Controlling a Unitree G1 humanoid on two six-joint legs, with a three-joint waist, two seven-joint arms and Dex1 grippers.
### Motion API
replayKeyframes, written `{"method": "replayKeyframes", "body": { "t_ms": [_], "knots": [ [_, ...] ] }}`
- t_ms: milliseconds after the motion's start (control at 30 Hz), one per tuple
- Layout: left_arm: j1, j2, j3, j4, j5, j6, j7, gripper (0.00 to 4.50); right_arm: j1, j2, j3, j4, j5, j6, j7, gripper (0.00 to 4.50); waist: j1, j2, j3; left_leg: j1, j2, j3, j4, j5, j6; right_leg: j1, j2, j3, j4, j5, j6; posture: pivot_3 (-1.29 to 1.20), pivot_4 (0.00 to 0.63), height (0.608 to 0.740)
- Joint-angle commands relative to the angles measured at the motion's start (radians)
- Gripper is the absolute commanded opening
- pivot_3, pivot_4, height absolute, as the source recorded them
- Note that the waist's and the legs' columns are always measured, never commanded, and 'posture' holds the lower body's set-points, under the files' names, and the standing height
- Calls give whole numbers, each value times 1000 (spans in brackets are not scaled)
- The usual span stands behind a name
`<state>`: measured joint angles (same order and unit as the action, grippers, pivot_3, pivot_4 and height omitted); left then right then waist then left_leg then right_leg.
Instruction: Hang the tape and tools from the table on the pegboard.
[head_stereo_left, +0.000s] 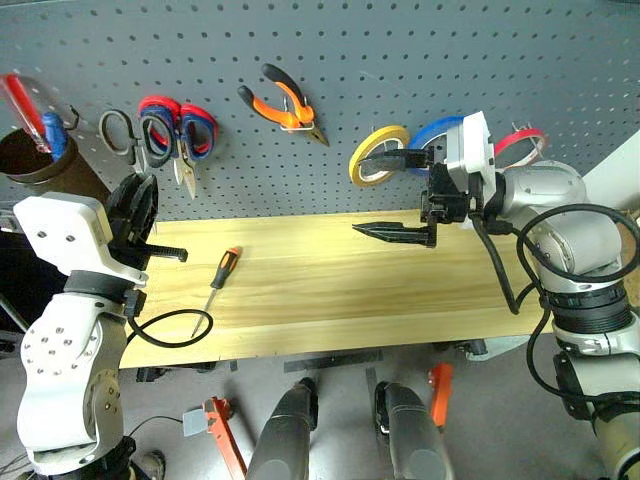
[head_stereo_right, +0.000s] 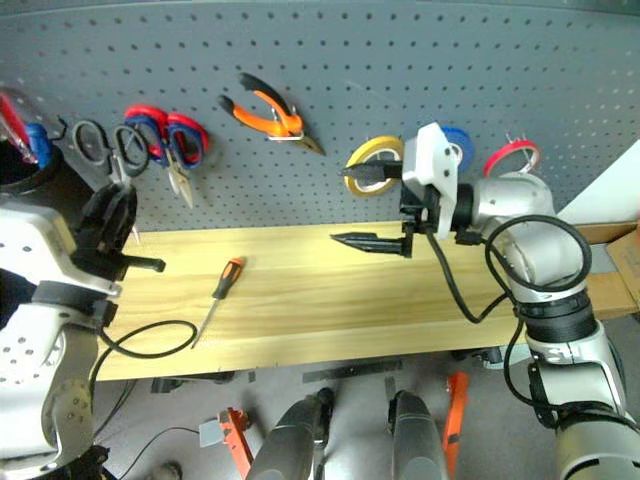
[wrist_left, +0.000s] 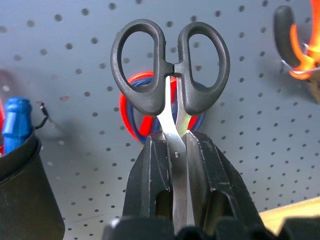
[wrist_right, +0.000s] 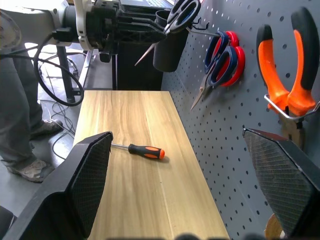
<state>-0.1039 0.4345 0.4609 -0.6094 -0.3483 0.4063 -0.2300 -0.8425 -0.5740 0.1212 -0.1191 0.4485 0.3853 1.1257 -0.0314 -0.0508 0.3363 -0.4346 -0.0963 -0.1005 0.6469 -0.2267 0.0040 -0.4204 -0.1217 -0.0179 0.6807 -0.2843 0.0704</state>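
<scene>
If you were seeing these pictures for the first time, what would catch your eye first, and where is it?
Most striking are the black-handled scissors, pinched by their blades in the shut left gripper and held up before the pegboard, near the red-and-blue scissors hanging there. Next come the orange-and-black pliers on a hook higher up, and the orange-and-black screwdriver lying alone on the table. The right gripper gapes open above the table.

A workshop, no question: a grey pegboard (head_stereo_left: 400, 60) hung with pliers (head_stereo_left: 285, 105), scissors (head_stereo_left: 180, 135) and tape rolls (head_stereo_left: 378, 153), over a wood-plank workbench (head_stereo_left: 330, 290) with a screwdriver (head_stereo_left: 218, 285) lying loose
</scene>
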Motion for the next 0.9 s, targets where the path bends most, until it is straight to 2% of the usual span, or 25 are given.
{"method": "replayKeyframes", "body": {
  "t_ms": [33,300,800,900],
  "knots": [
    [-10,7,-7,9,-8,-37,-17,149,-19,-1,-9,-13,-9,-28,10,4500,0,0,-2,0,0,0,0,0,0,0,0,0,0,0,0,-39,237,740],
    [-43,33,-26,90,-17,-40,-75,149,-11,-1,-12,-26,-18,-23,10,4500,-1,-1,-11,0,1,0,1,1,-1,0,1,0,1,1,0,-58,236,740],
    [-62,45,-50,232,65,-32,-39,149,-2,18,-11,-48,-19,-16,-5,4500,-3,-1,-20,0,1,0,3,1,-1,0,1,1,1,2,-1,-70,250,740],
    [-67,47,-56,238,57,-32,-52,1145,2,19,-11,-58,-17,-9,-10,4500,-4,-1,-20,0,1,0,3,1,-1,0,1,1,1,2,-1,-73,254,740]
  ]
}}
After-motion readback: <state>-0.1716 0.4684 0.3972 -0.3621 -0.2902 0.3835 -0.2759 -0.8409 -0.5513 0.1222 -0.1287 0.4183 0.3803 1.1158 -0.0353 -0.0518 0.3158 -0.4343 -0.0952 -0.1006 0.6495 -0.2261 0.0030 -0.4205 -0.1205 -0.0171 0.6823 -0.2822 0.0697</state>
